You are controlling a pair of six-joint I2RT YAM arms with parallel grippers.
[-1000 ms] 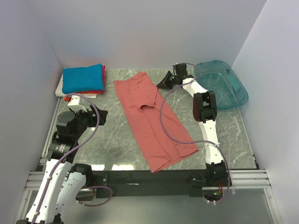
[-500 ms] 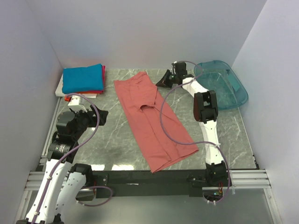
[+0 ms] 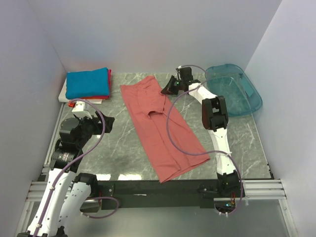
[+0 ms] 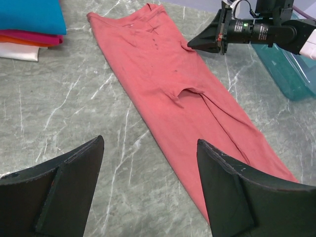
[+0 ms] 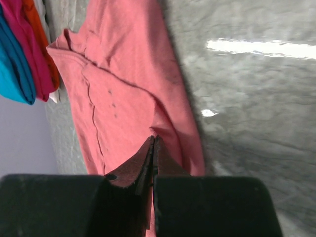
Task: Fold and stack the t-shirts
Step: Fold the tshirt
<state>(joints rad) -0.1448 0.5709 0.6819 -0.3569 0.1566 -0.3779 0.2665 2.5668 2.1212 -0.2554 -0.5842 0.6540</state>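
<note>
One salmon-pink t-shirt lay spread out on the counter, running slantwise from near the middle of the far edge down towards the near edge, its collar at the far end. In the far left corner sat one pile of folded t-shirts, in which I could count four colours: a blue t-shirt on top, a magenta t-shirt under it, then an orange t-shirt and a white t-shirt at the bottom. One teal bin stood in the far right corner.

There were two arms. The right gripper reached to the far end of the salmon-pink t-shirt, its two fingers pressed tight together with the tips at the cloth's right edge beside the sleeve; I could not tell whether any cloth was caught between them. The left gripper hung over the left side of the counter, near the left edge, fingers spread wide and holding nothing, well apart from both the pile and the spread t-shirt.
</note>
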